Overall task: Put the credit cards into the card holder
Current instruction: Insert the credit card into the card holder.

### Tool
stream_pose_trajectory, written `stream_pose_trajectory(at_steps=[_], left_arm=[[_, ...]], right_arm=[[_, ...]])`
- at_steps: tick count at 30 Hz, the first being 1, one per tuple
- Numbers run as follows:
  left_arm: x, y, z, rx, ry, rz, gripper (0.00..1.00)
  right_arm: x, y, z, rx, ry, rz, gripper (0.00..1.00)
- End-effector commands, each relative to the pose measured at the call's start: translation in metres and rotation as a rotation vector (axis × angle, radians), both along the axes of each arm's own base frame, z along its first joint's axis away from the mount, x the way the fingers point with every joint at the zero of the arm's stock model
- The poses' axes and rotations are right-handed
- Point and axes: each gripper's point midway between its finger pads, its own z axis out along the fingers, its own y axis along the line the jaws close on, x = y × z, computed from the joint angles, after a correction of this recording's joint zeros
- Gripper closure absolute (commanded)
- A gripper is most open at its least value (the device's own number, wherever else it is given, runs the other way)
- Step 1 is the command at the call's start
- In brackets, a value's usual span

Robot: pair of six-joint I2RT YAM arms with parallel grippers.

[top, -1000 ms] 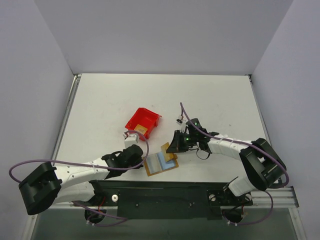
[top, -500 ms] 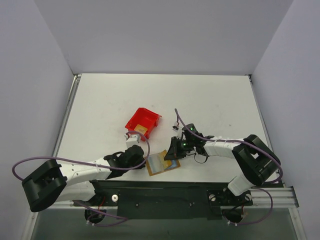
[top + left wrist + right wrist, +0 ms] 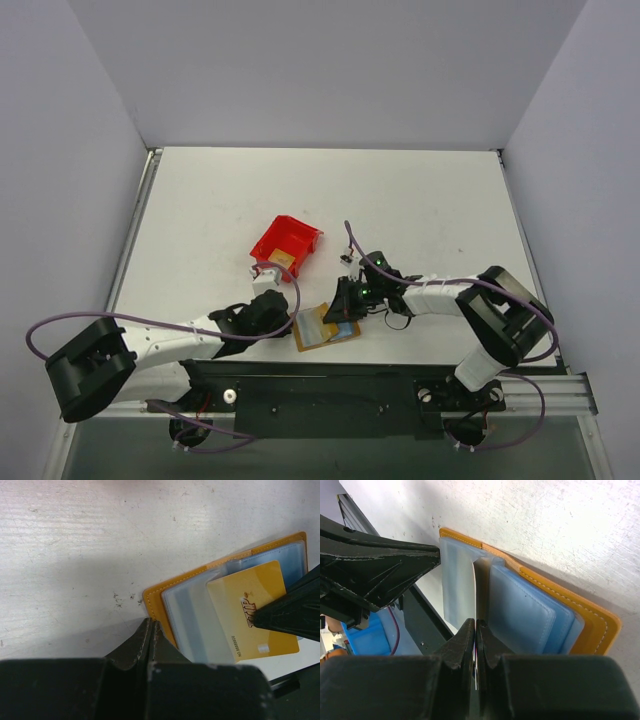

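Note:
The card holder (image 3: 312, 337) lies open near the table's front edge, orange-tan outside (image 3: 159, 594) with clear sleeves and a light blue panel (image 3: 520, 611). My right gripper (image 3: 344, 303) is shut on a golden credit card (image 3: 247, 611), seen edge-on in the right wrist view (image 3: 476, 592). The card's far end lies over the sleeves, between a clear sleeve and the blue panel. My left gripper (image 3: 151, 623) is shut, its tips against the holder's left edge; it also shows in the top view (image 3: 285, 322). Another tan card (image 3: 285, 258) lies in the red bin.
A red plastic bin (image 3: 290, 238) stands just behind the left gripper. The black base rail (image 3: 330, 385) runs right in front of the card holder. Grey walls enclose the table on three sides.
My right gripper has moved left and nearer with the card, from above the holder's right half to over its sleeves. The left arm has barely moved.

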Motion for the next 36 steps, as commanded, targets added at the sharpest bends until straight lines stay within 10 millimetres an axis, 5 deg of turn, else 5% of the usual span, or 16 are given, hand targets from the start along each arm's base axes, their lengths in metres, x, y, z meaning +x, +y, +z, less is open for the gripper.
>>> stream_pose_trajectory(at_steps=[1,23,36], left_arm=[[-0.006,-0.002,-0.007,0.005,0.026,-0.017,1.0],[-0.004,-0.013,-0.009,-0.011,0.032,-0.044,1.0],[-0.005,-0.011,-0.012,-0.001,0.04,-0.048,1.0]], right_arm=[[-0.001,0.006,-0.002,0.017,-0.011,0.007,1.0],[0.014,0.019,-0.002,0.085,-0.037,-0.086,1.0],[0.018,-0.013,-0.012,-0.069,-0.129,-0.139,1.0]])
